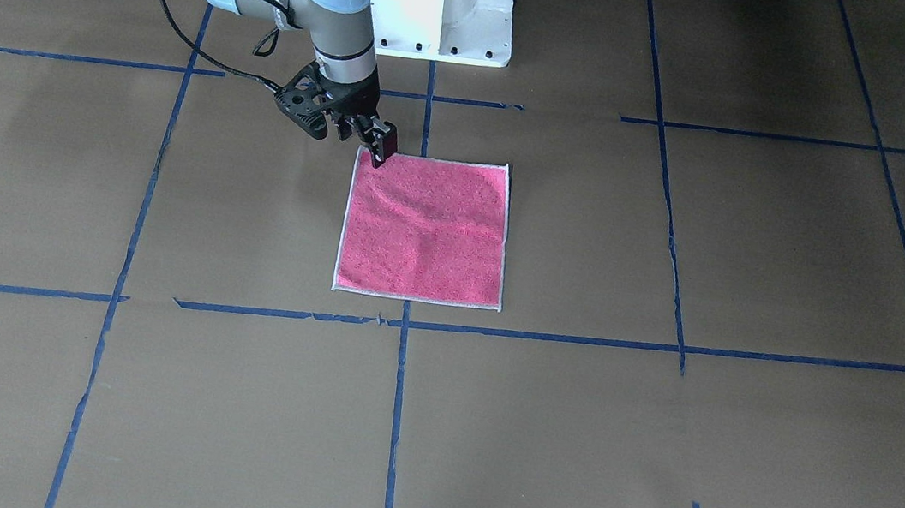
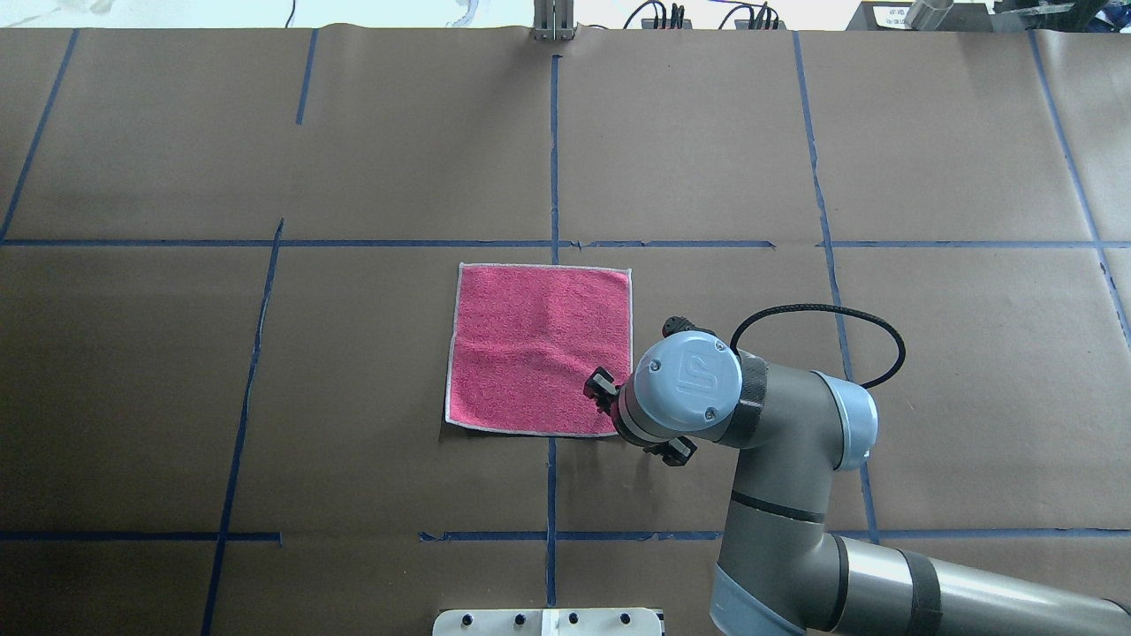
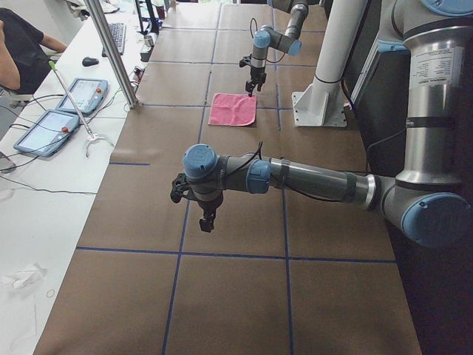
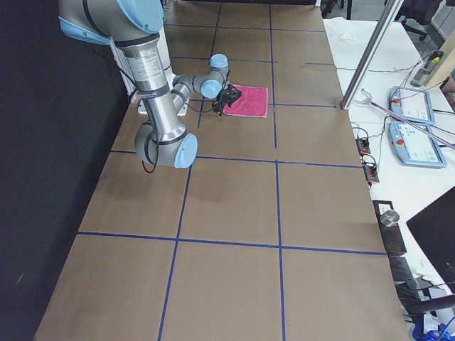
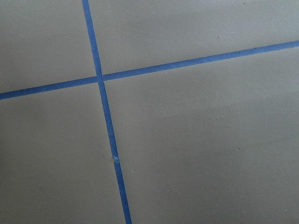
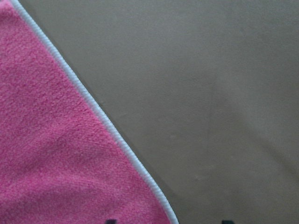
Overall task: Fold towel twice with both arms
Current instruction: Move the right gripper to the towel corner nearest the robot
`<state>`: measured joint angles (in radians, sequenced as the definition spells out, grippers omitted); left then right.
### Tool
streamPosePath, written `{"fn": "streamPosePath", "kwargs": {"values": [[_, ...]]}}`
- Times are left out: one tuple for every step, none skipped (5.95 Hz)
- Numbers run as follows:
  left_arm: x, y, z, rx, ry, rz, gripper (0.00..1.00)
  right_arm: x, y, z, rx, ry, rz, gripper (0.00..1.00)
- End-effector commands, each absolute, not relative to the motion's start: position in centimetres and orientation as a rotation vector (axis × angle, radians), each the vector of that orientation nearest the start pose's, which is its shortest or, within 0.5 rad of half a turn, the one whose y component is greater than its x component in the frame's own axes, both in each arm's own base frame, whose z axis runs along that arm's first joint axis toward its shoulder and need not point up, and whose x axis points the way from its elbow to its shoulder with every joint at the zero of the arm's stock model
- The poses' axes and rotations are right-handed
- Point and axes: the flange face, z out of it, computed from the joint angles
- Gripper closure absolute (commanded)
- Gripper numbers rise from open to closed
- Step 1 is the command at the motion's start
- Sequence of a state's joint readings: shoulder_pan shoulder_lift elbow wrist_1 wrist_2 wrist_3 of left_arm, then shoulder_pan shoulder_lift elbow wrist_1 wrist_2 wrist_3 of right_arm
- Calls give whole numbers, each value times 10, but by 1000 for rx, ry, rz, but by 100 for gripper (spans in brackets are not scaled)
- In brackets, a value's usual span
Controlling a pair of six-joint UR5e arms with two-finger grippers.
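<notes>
The towel (image 1: 421, 229) lies flat and square on the brown table, pink-red face up with its pale border showing; it also shows in the overhead view (image 2: 539, 349). My right gripper (image 1: 367, 144) hangs low over the towel's corner nearest the robot on my right side. The right wrist view shows the towel's edge (image 6: 56, 154) running down to that corner, with two dark fingertips apart at the bottom, so the gripper is open and holds nothing. My left gripper (image 3: 205, 220) hangs above bare table far from the towel, seen only in the exterior left view; it is open.
The white pedestal base (image 1: 444, 3) stands just behind the towel. Blue tape lines (image 5: 105, 116) cross the brown paper. Beyond the table's far edge are a metal post (image 3: 111, 52), two control tablets (image 3: 48, 132) and a seated person (image 3: 18, 44).
</notes>
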<state>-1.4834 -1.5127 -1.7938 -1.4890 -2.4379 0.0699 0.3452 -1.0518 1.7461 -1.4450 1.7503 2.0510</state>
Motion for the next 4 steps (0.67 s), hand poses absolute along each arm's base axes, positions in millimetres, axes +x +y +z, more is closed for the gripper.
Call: {"fn": "streamPosePath", "kwargs": {"values": [[-16,-470,578,70,876,184,0,-576,-330,275,-240,-818,727,44],[-15,-470,578,70,876,185,0,-576,-329,275,-249,-818,740,77],[-15,-470,579,67,876,184,0,-576,-329,274,-251,-823,737,96],[-11,-472,573,61,878,166,0,-574,-329,272,-248,-828,734,98]]}}
